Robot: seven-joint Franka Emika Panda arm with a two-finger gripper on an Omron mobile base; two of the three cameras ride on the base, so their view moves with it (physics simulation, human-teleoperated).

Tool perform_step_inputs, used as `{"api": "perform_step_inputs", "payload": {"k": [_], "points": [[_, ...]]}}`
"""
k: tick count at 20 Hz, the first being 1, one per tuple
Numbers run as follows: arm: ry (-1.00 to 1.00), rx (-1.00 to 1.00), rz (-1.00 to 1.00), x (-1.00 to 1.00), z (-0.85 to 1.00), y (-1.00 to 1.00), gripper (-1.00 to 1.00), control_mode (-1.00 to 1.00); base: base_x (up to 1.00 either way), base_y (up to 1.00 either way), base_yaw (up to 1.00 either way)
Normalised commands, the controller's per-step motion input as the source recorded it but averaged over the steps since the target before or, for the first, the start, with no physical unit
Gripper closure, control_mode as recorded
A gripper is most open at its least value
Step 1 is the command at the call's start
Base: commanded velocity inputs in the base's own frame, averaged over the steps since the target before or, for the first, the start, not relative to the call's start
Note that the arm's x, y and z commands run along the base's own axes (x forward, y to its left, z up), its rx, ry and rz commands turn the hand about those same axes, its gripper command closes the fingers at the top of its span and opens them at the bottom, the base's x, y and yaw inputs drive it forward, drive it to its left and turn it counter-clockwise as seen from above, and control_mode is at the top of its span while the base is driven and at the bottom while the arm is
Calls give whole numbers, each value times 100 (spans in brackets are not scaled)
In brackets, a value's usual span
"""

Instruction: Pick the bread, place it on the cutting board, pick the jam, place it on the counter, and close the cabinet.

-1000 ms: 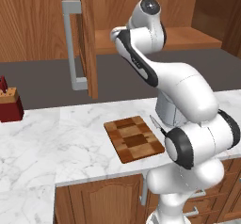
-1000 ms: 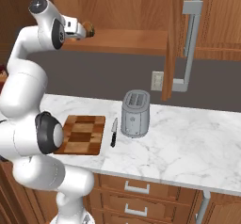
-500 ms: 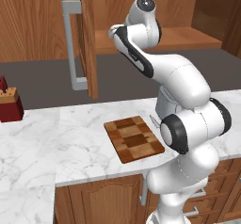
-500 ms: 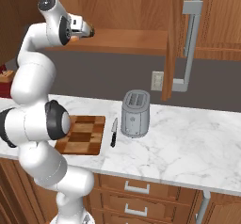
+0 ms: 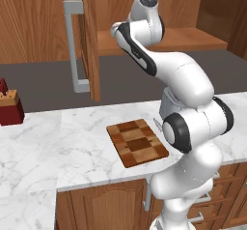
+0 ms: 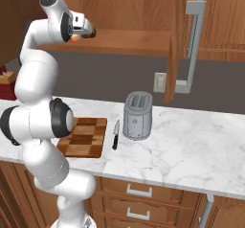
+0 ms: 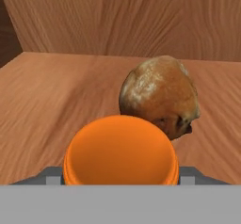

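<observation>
The arm has extended further into the open cabinet [image 6: 143, 40] than half a second ago: in the right base view the hand [image 6: 88, 30] now reaches over the shelf instead of stopping short of its edge. The base has not driven; worktop items keep their positions in both base views.

Position of task items:
- The jam [image 7: 121, 150] stands on the cabinet shelf directly in front of the hand camera, low in the hand view, very close.
- The bread [image 7: 160, 96] rests on the same shelf just behind the jam and offset to one side. Contact between the two cannot be confirmed.
- The cutting board [image 5: 137, 142] lies on the worktop [image 5: 62, 147] below the arm and carries nothing.
- The cabinet door [image 5: 89, 40] stands open, its grey bar handle [image 5: 72, 45] facing outward.

Hand state: the fingertips show on both sides of the jam in the hand view and are too small to read in the right base view. The hand is wide, and no grasp is visible.

Assessment: the task is at its first step, since the bread is not yet on the board. The approach line currently meets the jam first, with the bread behind it. Reaching the bread likely requires a sideways correction; otherwise the jar may be pushed into the roll.

Other worktop items: toaster [image 6: 137, 115], knife [image 6: 115, 134], knife block [image 5: 9, 108].
</observation>
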Motion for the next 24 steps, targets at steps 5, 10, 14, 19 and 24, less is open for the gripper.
{"api": "perform_step_inputs", "payload": {"k": [5,10,14,19,24], "points": [[0,0,0,0,0,0,100,-100,0,0,0],[0,0,0,-3,0,-3,100,-100,0,0,0],[0,0,0,-12,0,-7,100,-100,0,0,0],[0,0,0,-11,1,-5,100,-100,0,0,0],[0,0,0,-16,3,-4,100,-100,0,0,0]]}}
